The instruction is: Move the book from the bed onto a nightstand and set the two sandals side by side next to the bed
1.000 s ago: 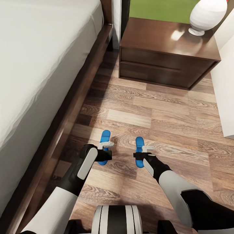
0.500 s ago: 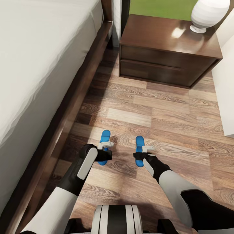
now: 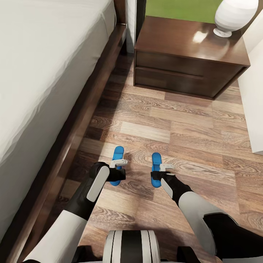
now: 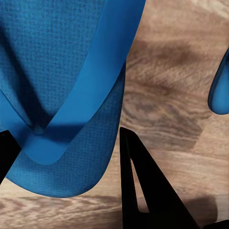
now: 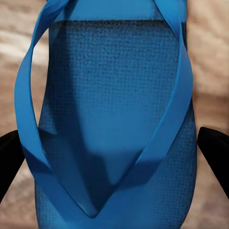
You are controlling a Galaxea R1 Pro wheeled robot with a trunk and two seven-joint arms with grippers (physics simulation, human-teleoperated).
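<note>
Right sandal [image 3: 156, 159] nudged a touch toward nine o'clock; left sandal [image 3: 117, 154] unmoved, both low over the floor [image 3: 190, 124] beside the bed [image 3: 44, 73]. Left gripper [image 3: 118, 163] and right gripper [image 3: 163, 168] each closed on a sandal, fingers tight against it. Pair nearly placed, release pending; book unseen, nightstand [image 3: 190, 58] at one o'clock bearing just its lamp [image 3: 233, 16].

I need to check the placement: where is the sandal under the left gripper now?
In the head view, the left sandal is held just above the wood floor beside the bed, under the left gripper.
</note>
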